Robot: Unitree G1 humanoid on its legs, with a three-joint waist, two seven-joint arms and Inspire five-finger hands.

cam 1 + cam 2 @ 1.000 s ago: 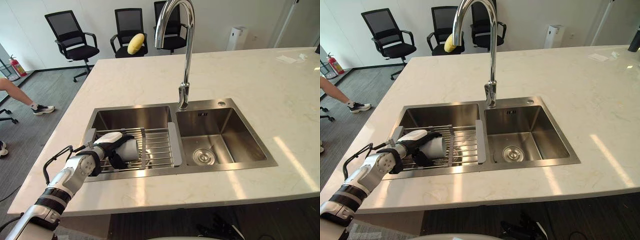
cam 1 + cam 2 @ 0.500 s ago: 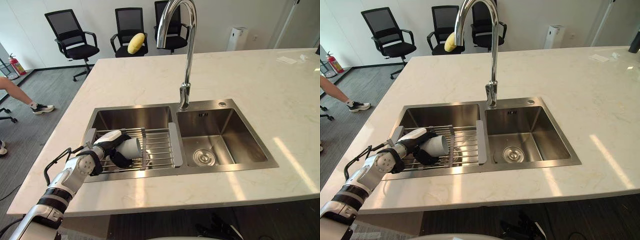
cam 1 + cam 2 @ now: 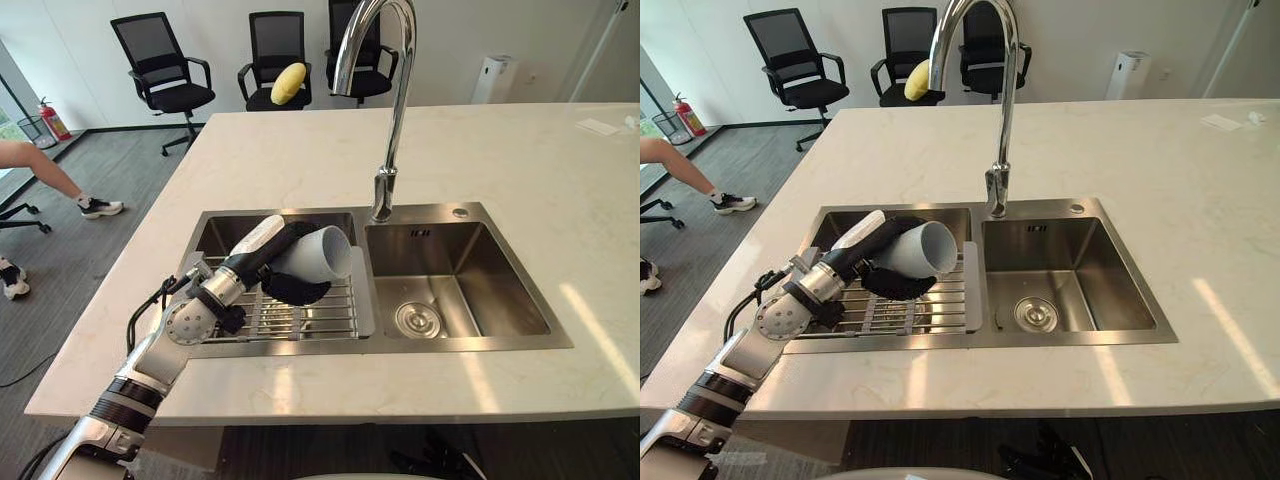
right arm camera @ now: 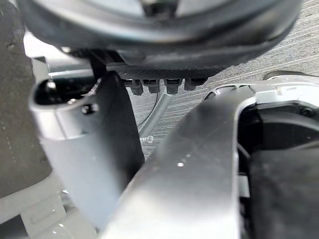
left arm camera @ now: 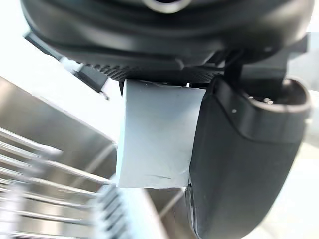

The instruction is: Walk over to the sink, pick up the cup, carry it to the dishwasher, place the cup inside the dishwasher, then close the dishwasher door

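One pale cup (image 3: 320, 254) lies sideways, clamped in the left hand (image 3: 295, 290) above the wire rack (image 3: 330, 312) in the sink (image 3: 460, 345).

My left hand (image 3: 268, 262) has come up off the drying rack (image 3: 325, 312) and brought the white cup (image 3: 320, 255) with it. A second ago the cup lay on its side on the rack's bars in the left basin (image 3: 222, 233). Now it hangs clear above them, carried further toward the divider between the two basins, with my arm stretched out more.
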